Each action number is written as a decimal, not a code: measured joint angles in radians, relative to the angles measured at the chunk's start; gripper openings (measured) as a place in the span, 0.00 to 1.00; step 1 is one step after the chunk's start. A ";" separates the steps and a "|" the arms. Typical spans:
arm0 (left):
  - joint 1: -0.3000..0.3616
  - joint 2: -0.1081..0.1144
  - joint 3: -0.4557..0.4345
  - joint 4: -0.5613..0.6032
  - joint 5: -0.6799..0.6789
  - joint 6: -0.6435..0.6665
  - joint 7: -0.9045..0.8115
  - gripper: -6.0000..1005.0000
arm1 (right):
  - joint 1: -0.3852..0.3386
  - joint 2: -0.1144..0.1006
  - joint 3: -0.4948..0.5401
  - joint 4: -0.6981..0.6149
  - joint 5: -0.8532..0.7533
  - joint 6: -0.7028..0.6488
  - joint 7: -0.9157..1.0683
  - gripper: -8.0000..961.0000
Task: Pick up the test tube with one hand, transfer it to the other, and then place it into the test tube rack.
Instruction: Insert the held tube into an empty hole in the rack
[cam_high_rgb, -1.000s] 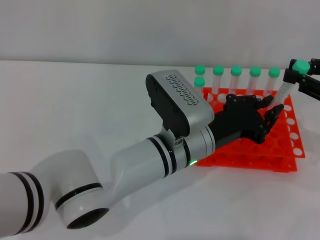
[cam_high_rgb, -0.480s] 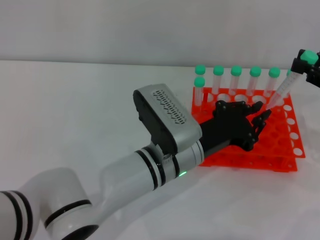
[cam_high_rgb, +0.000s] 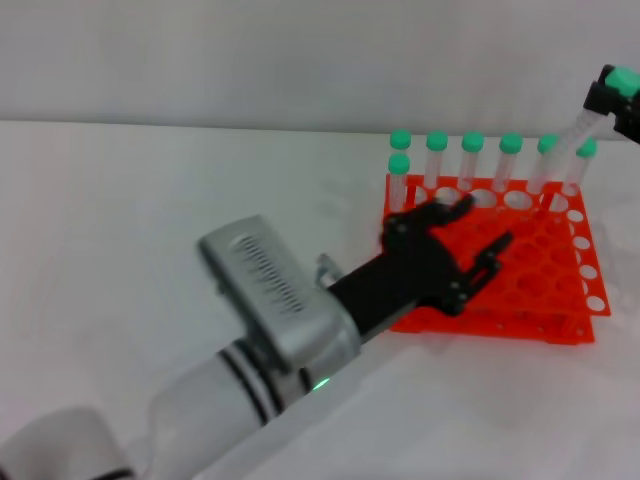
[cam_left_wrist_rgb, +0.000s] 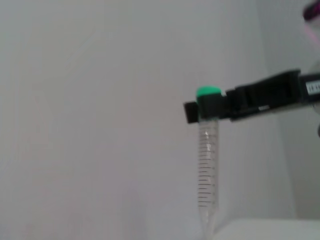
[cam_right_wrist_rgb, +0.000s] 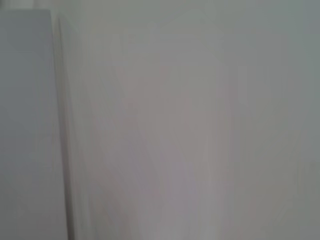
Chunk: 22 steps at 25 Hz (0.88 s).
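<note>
The test tube (cam_high_rgb: 580, 126) hangs tilted above the far right corner of the test tube rack (cam_high_rgb: 560, 292), held just under its green cap by my right gripper (cam_high_rgb: 612, 95), which is shut on it. In the left wrist view the same test tube (cam_left_wrist_rgb: 207, 165) hangs upright with my right gripper (cam_left_wrist_rgb: 210, 105) clamped at the cap. My left hand (cam_high_rgb: 470, 240) is black, its fingers spread open and empty, low over the rack's near left part. It is apart from the tube.
Several green-capped tubes (cam_high_rgb: 473, 160) stand in the rack's back row, with one more at the left edge (cam_high_rgb: 399, 180). Many front holes are unfilled. The white table (cam_high_rgb: 150, 200) stretches to the left. The right wrist view shows only a pale surface.
My left arm has drawn back toward the near left, its hand leaving the tube. The right gripper has kept the tube and lifted it slightly up and to the right.
</note>
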 joint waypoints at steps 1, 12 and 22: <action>0.033 0.000 -0.008 0.000 -0.002 0.038 0.003 0.32 | 0.000 0.000 0.000 0.000 0.000 0.000 0.000 0.26; 0.346 0.004 -0.172 -0.052 -0.041 0.269 -0.032 0.75 | 0.133 0.040 -0.196 0.139 0.077 -0.207 -0.146 0.26; 0.431 0.005 -0.177 -0.156 -0.176 0.366 -0.092 0.87 | 0.200 0.050 -0.355 0.288 0.191 -0.435 -0.297 0.26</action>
